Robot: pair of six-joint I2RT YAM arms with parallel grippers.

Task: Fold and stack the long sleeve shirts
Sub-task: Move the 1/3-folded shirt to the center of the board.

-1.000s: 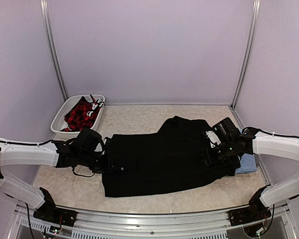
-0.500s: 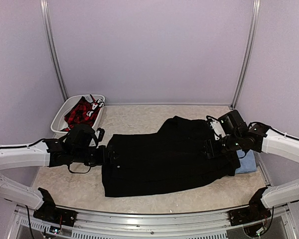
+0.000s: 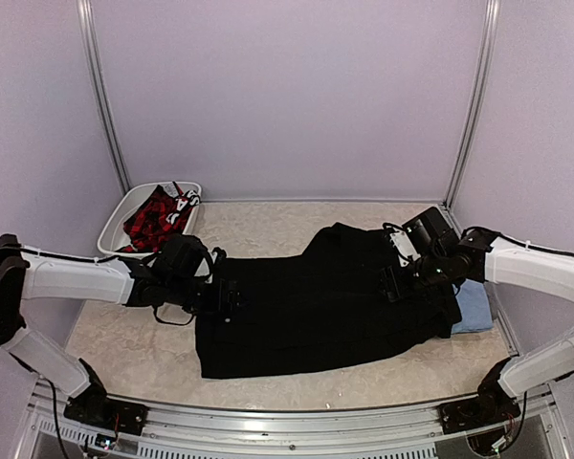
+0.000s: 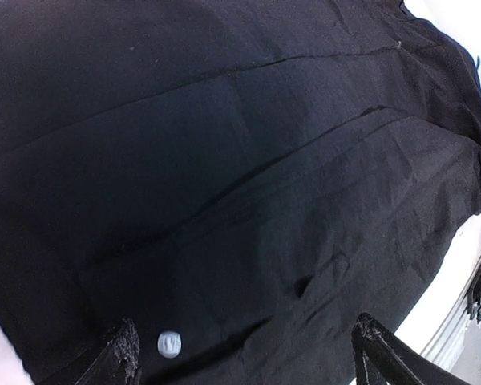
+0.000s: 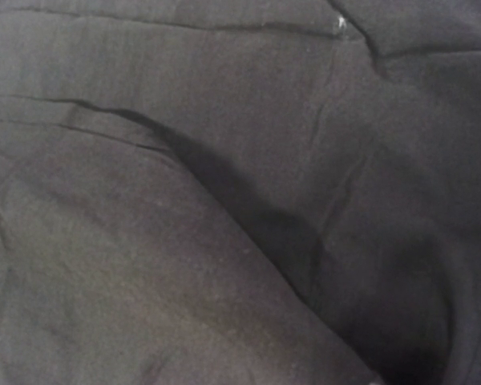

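The black long sleeve shirt (image 3: 316, 301) lies spread flat across the middle of the table. The light blue shirt (image 3: 474, 312) peeks out from under its right end. My left gripper (image 3: 226, 298) hovers over the black shirt's left edge. In the left wrist view its fingertips (image 4: 125, 358) stand wide apart and open, with only black cloth (image 4: 248, 184) and a white button (image 4: 169, 343) below them. My right gripper (image 3: 392, 283) hovers over the shirt's right part. The right wrist view is filled with black fabric (image 5: 224, 200), and its fingers do not show.
A white basket (image 3: 116, 229) holding red plaid cloth (image 3: 158, 216) stands at the back left. Purple walls close in the table on three sides. A metal rail (image 3: 268, 421) runs along the near edge.
My left gripper has opened and let go of the shirt's left edge, and has moved slightly back over the cloth. My right gripper has shifted slightly back and up over the shirt.
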